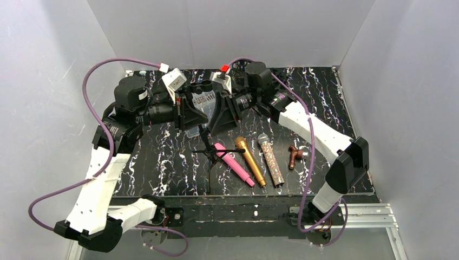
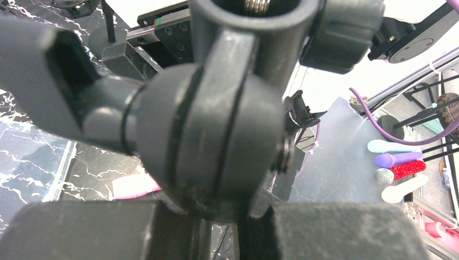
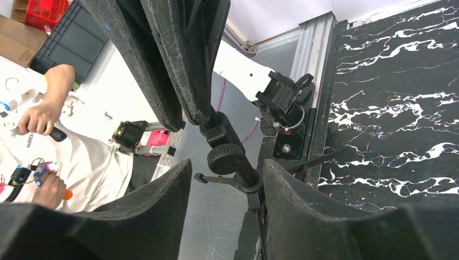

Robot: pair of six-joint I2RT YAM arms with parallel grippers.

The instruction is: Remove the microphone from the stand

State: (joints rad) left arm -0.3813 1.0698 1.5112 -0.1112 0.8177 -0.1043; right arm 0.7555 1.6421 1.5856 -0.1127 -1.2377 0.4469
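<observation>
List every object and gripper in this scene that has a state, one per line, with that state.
stand: standing on its tripod, held.
left gripper: shut on the stand near its swivel joint.
right gripper: open, fingers either side of the stand's pole.
pink microphone: lying flat on the table, off the stand.
gold microphone: lying flat beside the pink one.
glitter microphone: lying flat beside the gold one.

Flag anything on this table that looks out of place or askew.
Three microphones lie loose beside the microphone stand, not in it: pink microphone, gold microphone, glittery microphone. The pink one seems to touch the stand's tripod legs. A small brown part lies apart on their right.
</observation>
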